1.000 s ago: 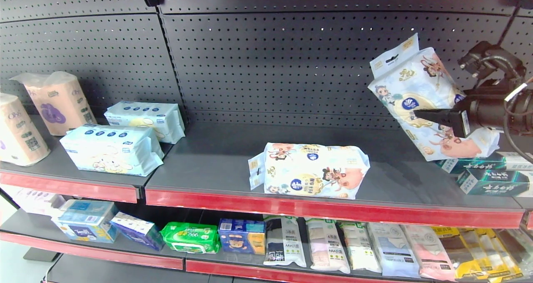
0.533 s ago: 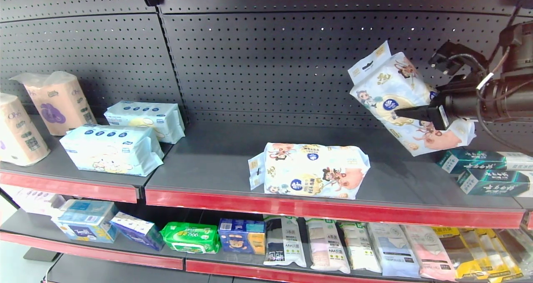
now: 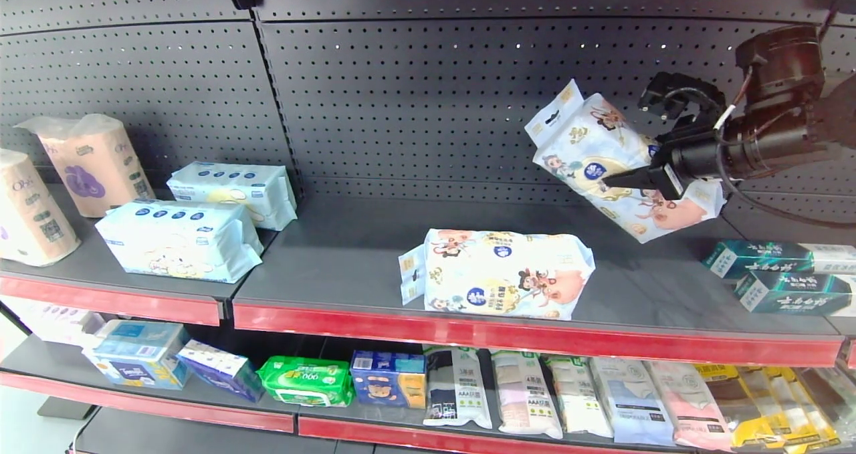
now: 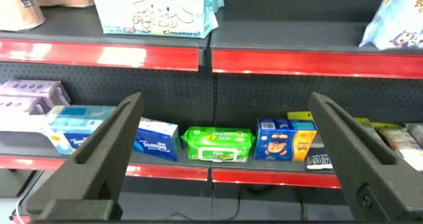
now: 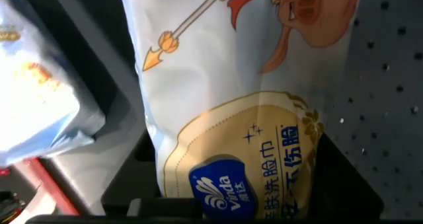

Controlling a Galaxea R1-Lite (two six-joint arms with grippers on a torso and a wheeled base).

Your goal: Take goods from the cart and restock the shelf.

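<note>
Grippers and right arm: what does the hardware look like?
Right arm: black cylindrical segments, looping black cables, a small white tag. Right gripper: black, tapered finger, white label at its base. Left gripper: two matte black wedge-shaped fingers.

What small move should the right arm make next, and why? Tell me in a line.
Probably lower the pack onto the bare shelf beneath it. The right gripper holds it tilted in the air, clear of the shelf, between the lying pack and the green boxes, so there looks to be room.
</note>
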